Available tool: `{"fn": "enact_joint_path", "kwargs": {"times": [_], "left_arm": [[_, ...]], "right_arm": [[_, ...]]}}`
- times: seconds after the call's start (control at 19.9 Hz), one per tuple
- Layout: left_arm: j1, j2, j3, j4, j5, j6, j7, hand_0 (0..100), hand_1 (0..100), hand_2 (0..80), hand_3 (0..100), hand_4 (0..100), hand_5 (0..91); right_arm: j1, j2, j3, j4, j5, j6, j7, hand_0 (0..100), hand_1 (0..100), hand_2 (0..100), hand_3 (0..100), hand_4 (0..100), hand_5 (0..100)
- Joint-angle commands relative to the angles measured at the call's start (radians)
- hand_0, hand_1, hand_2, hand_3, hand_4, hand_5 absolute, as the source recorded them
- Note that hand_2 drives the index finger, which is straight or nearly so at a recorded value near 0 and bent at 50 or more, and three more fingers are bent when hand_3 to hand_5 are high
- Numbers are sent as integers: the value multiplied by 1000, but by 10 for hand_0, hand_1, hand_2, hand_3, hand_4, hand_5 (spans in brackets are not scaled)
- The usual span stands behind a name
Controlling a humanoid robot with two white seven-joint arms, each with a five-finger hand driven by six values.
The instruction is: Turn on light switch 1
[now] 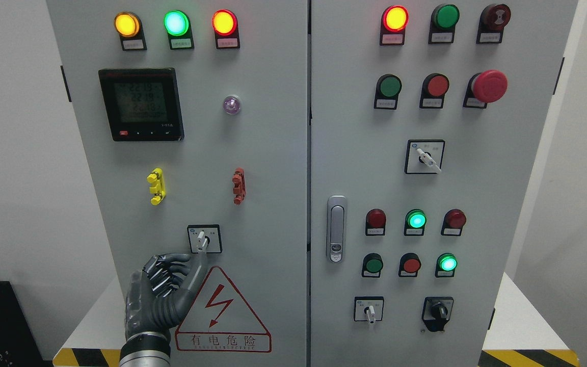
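1. Fingers (167,270) of the left robot hand (163,290) are mostly curled toward the palm and hold nothing, while one finger stretches up along the cabinet face; the arm enters at the lower left.
2. Tip of that raised finger sits at the white lever of the rotary switch (204,238), just below the knob; whether it truly presses the lever cannot be told.
3. Rotary switch is on the left cabinet door (263,153), low and near the middle, in a black-framed square plate, lever pointing roughly upward.
4. Warning triangle (222,316) with a red lightning bolt lies just below and right of the hand.
5. Higher on the same door are a yellow clip (156,186) and a red clip (239,186), then a digital meter (140,104) with a lit screen and a small clear lamp (231,104).
6. Along the top, three lamps glow: amber lamp (127,24), green lamp (176,23), red lamp (224,22).
7. Right cabinet door (477,193) carries a door handle (336,228), more lamps and buttons, a red mushroom button (489,85) and further selector switches.
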Motion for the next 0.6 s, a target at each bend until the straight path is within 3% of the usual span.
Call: {"fn": "enact_joint_path", "kwargs": {"times": [0.0, 0.55], "left_arm": [[-12, -3, -22, 13, 0, 1, -4, 133, 700, 512, 745, 855, 778], [-15, -6, -19, 27, -3, 2, -4, 142, 702, 511, 754, 860, 784]], "right_arm": [[0, 0, 0, 0, 0, 1, 0, 304, 0, 0, 0, 0, 0], [0, 0, 0, 0, 0, 1, 0, 305, 0, 0, 0, 0, 0]]}}
